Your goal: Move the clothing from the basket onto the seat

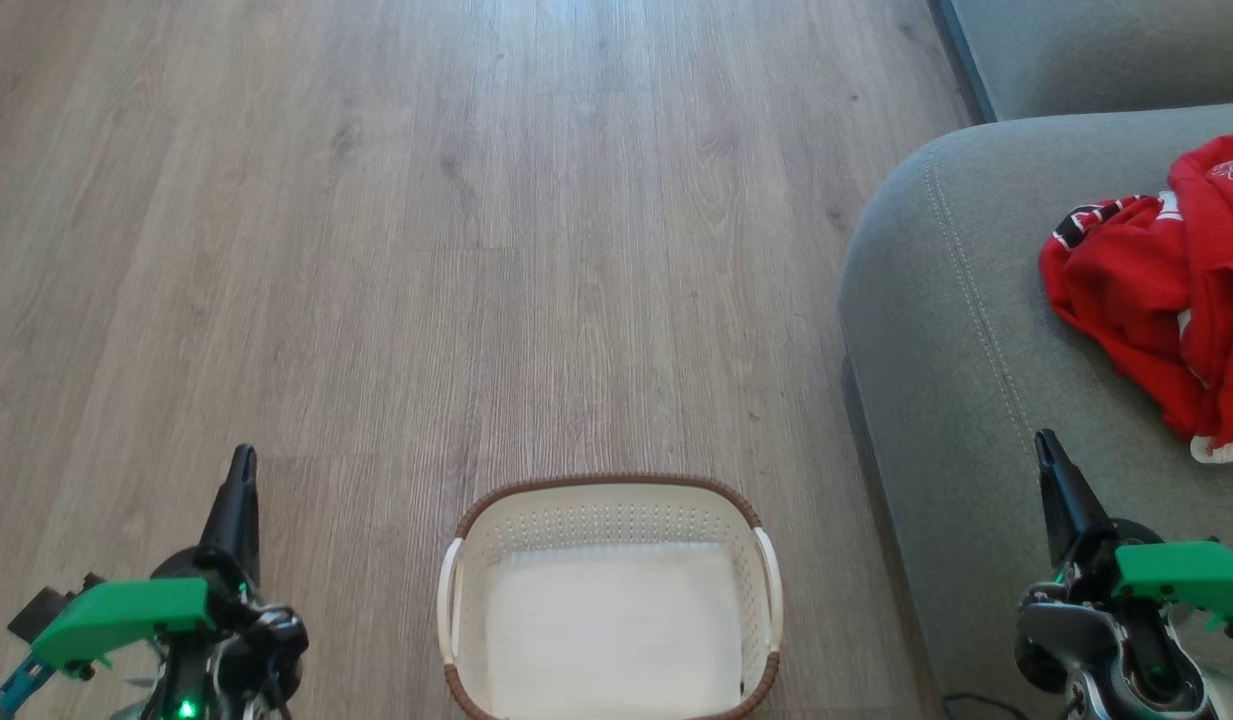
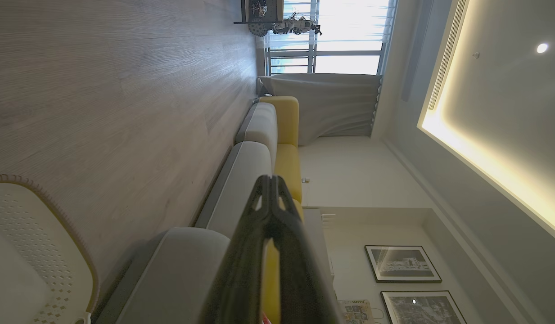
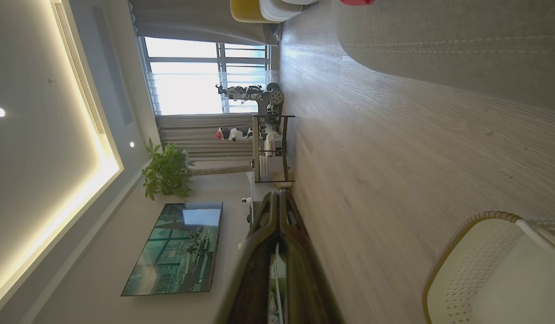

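The basket [image 1: 606,518] sits on the pale wood floor [image 1: 376,250] at the bottom middle of the head view, with its brown woven rim, perforated white walls and two white side handles. Inside it only a flat white base shows. To the right of the basket, and close beside it, rises the rounded corner of the grey-green seat [image 1: 956,350], with a stitched seam running along its edge. The clothing [image 1: 1166,290] lies in a crumpled red heap on the seat, well to the right of the basket and further from the robot, cut off by the picture's right edge. It shows a black-and-white striped trim facing the basket, a white hem at its near end and a small dark-and-white mark near its top, which is too small to read. The left hand [image 1: 241,480] hangs over the floor to the left of the basket, apart from it, its dark fingers pointing away from the robot. In the left wrist view its fingertips [image 2: 270,180] meet with nothing between them. The right hand [image 1: 1046,445] is to the right of the basket, over the near part of the seat and short of the clothing. In the right wrist view its fingers [image 3: 279,198] are likewise pressed together and empty.
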Robot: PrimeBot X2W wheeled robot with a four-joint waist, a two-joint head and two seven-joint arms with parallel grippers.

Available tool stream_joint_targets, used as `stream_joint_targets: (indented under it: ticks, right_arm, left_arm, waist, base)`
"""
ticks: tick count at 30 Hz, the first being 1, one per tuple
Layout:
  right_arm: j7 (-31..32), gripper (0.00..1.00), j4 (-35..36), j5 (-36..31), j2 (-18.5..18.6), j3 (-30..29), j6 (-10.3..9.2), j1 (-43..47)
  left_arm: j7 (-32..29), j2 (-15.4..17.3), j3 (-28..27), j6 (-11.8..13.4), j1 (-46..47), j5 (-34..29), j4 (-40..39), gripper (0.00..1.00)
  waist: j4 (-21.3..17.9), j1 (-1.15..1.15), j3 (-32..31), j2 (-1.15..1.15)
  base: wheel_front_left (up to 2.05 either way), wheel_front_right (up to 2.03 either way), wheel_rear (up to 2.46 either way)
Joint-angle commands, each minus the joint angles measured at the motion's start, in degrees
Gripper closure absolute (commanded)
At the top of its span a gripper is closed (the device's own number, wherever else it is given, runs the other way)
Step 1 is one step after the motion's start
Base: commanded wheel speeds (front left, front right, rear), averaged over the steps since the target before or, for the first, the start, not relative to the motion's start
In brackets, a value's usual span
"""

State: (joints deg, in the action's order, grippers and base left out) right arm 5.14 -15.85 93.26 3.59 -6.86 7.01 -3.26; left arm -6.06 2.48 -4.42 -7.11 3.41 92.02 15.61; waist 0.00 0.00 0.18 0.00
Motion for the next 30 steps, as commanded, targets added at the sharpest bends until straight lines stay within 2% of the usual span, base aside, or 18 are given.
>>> stream_joint_targets:
  ticks: [1,30]
  right_arm:
    - [0.7,1.00,1.9,-0.5,-0.1,1.1,0.47,-2.9]
    - [1.0,1.00,1.8,-0.7,-0.3,0.8,0.47,-2.9]
  left_arm:
    - [-0.4,0.4,-2.1,-0.4,2.8,0.1,-1.5,1.00]
    - [-0.4,0.4,-2.1,-0.4,2.8,0.1,-1.6,1.00]
  waist:
    - [0.0,0.00,0.0,0.00]
    - [0.0,0.00,0.0,0.00]
  base:
    - [0.00,0.00,0.00]
    - [0.00,0.00,0.00]
